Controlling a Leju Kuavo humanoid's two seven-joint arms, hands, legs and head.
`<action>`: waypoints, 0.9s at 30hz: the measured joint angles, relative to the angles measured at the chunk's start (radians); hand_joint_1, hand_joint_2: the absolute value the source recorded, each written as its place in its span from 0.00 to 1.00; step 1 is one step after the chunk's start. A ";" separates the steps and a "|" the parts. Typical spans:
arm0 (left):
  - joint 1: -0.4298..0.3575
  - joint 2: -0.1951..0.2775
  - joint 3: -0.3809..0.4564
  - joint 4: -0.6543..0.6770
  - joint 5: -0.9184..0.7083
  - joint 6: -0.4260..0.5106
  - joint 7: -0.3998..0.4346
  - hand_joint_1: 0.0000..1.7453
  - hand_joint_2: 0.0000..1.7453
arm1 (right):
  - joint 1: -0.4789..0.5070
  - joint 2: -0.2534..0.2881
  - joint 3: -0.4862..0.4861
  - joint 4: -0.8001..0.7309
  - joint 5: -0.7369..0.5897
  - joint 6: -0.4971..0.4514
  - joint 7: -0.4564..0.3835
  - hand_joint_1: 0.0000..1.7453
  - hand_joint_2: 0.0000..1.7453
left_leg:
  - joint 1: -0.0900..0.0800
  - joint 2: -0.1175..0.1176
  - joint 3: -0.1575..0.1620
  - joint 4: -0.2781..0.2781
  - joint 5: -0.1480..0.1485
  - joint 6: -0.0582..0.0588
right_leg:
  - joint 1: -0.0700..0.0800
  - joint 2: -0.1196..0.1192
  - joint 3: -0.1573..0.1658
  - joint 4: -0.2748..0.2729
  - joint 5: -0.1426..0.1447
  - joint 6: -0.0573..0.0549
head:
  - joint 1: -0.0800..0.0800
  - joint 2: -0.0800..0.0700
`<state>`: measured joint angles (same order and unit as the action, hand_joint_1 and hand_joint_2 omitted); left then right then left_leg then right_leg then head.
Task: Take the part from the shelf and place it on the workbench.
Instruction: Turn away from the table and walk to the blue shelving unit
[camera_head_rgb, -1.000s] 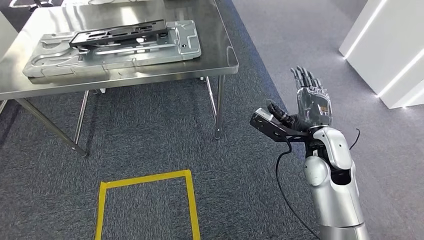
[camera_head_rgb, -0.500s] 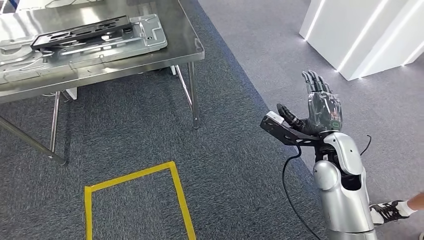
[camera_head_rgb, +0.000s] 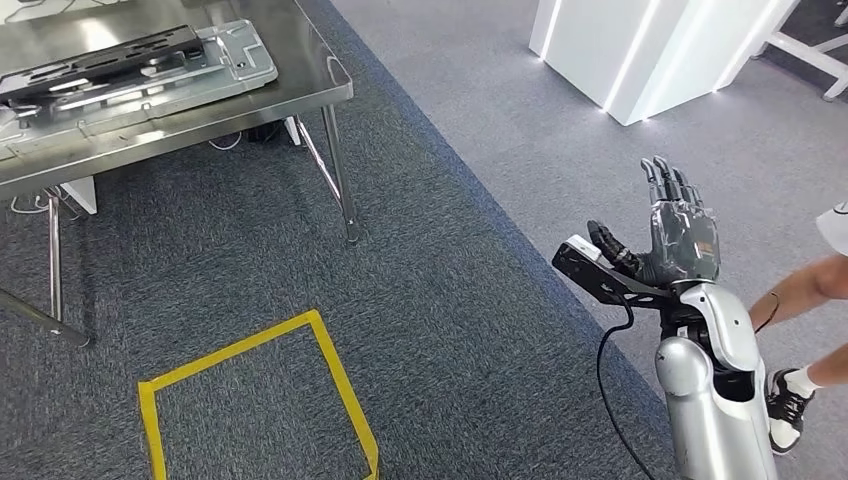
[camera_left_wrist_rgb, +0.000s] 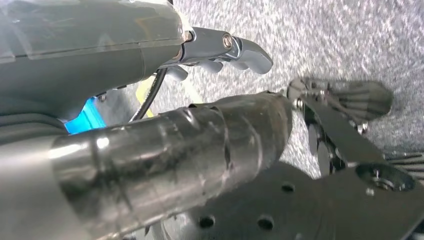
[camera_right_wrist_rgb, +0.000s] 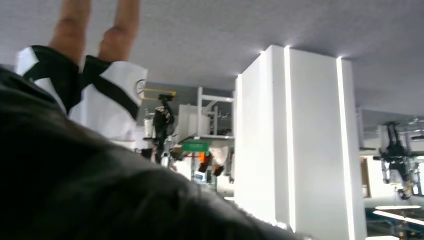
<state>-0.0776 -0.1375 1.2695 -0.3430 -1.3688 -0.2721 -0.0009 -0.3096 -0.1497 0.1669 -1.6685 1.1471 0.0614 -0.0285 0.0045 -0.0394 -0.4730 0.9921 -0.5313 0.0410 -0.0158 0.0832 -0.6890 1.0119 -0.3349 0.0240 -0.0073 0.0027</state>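
A steel workbench (camera_head_rgb: 300, 95) stands at the upper left of the head view. On it lies a silver metal plate (camera_head_rgb: 235, 55) with a flat black part (camera_head_rgb: 100, 62) on top. My right hand (camera_head_rgb: 680, 225) is raised at the right over the carpet, fingers straight and apart, holding nothing and far from the bench. My left hand (camera_left_wrist_rgb: 200, 130) hangs over the grey carpet in the left wrist view; its thumb and fingers (camera_left_wrist_rgb: 235, 47) are apart with nothing between them.
A yellow tape square (camera_head_rgb: 330, 370) marks the carpet in front of the bench. A white pillar (camera_head_rgb: 640, 50) stands at the back right. A person's leg (camera_head_rgb: 810, 290) and shoe (camera_head_rgb: 785, 400) are close beside my right arm.
The camera has turned to the right, so the bench has slid toward the picture's upper left. A person's leg has come into view at the right. My right hand stays raised and empty.
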 joint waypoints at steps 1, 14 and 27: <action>-0.002 -0.001 0.000 -0.001 -0.001 0.000 0.000 0.00 0.00 | 0.004 -0.005 -0.005 -0.002 -0.001 0.000 -0.001 0.00 0.00 | 0.000 0.012 -0.009 -0.002 0.012 0.010 | 0.000 -0.010 -0.008 0.012 -0.020 0.004 | 0.001 0.000; 0.002 -0.007 -0.016 -0.012 -0.012 -0.006 -0.010 0.00 0.00 | 0.037 -0.037 -0.033 -0.020 -0.013 -0.003 -0.008 0.00 0.00 | -0.014 0.152 -0.166 0.023 0.148 0.004 | 0.013 -0.152 0.237 -0.026 -0.205 -0.011 | 0.002 0.000; 0.005 -0.004 -0.022 -0.015 -0.016 -0.001 -0.013 0.00 0.00 | 0.089 -0.047 -0.058 -0.025 -0.016 -0.008 -0.014 0.00 0.00 | -0.009 -0.019 -0.004 0.048 -0.002 0.005 | 0.013 -0.022 0.024 0.007 -0.036 -0.040 | 0.000 0.000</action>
<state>-0.0725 -0.1419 1.2478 -0.3577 -1.3847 -0.2728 -0.0135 -0.2211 -0.1963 0.1091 -1.6932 1.1308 0.0538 -0.0429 -0.0041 -0.0581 -0.4774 1.0398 -0.5333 0.0457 -0.0032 0.0612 -0.6652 1.0185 -0.3706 -0.0161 -0.0076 0.0027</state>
